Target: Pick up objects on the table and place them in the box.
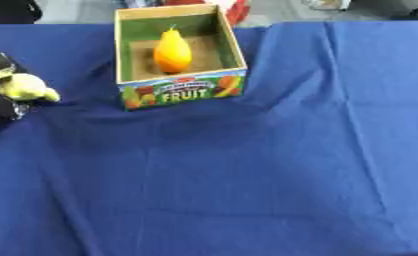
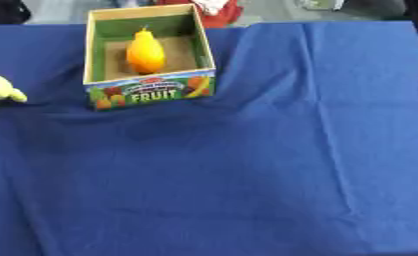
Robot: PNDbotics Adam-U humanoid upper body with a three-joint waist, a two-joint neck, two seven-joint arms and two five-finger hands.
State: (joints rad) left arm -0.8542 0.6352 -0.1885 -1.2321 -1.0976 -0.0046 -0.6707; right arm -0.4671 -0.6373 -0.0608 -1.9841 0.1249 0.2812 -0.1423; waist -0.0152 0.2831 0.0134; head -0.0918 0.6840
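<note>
Fruit is going into the box [image 1: 179,93] one piece at a time, by the look of it. An orange pear-shaped piece [image 1: 172,51] already stands upright inside the box, near its middle. Well to the left of the box, at the picture's edge, the left hand [image 1: 2,102] has its dark fingers curled round a yellow-green fruit [image 1: 24,87], lifted just off the blue cloth [image 1: 247,175]. I judge the carry is the step in hand: the next move needs that hand brought rightward over the box's near wall and opened above the free floor beside the pear. Most of the hand is cut off by the edge, so what kind of fruit it is I can't say. Only a bit of the right hand shows, at the right edge.
</note>
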